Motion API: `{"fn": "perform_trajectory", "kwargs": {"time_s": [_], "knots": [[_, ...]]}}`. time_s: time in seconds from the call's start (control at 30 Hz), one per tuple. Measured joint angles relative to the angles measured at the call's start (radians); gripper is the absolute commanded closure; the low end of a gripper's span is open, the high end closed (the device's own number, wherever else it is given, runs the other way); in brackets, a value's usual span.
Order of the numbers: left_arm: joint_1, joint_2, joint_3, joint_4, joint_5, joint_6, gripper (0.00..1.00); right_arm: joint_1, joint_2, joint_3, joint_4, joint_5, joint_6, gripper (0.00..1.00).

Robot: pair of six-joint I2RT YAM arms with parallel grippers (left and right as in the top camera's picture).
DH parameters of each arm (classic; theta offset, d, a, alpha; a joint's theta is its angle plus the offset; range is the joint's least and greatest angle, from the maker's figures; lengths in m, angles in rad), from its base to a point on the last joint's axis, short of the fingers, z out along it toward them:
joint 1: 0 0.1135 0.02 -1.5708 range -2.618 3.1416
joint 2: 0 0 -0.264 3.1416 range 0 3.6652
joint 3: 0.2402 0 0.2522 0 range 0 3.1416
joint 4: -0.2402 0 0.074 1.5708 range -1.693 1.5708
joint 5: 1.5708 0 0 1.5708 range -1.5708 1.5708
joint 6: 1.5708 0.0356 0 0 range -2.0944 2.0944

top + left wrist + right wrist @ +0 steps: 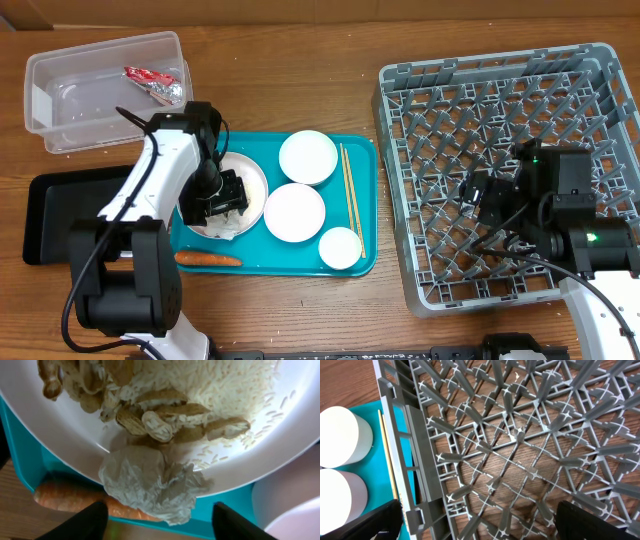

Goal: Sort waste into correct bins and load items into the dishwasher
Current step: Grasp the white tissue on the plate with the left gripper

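Early stage, judging by the empty rack [395, 200] and a lone wrapper [152, 85] in the bin [60, 110]. Left on the tray [365, 200]: bowls [295, 212], chopsticks [349, 200], carrot [208, 259], plate [280, 450] of scraps. Open left pincer [160, 516] astride tissue [150, 480] at plate rim; open, empty right pincer [480, 520] over rack

No lettering, brand or number is legible; the red wrapper [148, 80] shows too small to read.
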Motion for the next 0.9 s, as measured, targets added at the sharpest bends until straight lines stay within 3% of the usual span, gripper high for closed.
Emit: {"fn": "perform_trajectory", "kwargs": {"time_s": [0.2,0.3,0.4,0.7,0.9], "knots": [[0.0,0.0,-0.068,0.065,-0.004,0.0,0.35,0.0,0.0,0.0,-0.002,0.0,0.0,0.0],[0.0,0.0,-0.103,0.08,-0.005,0.002,0.6,0.0,0.0,0.0,-0.002,0.0,0.0,0.0],[0.0,0.0,-0.106,0.086,-0.008,-0.003,0.96,0.0,0.0,0.0,-0.002,0.0,0.0,0.0],[0.0,0.0,-0.08,-0.002,-0.009,0.0,0.96,0.0,0.0,0.0,-0.002,0.0,0.0,0.0],[0.011,-0.003,0.198,-0.098,-0.024,0.003,0.96,0.0,0.001,0.0,-0.002,0.0,0.0,0.0]]}}
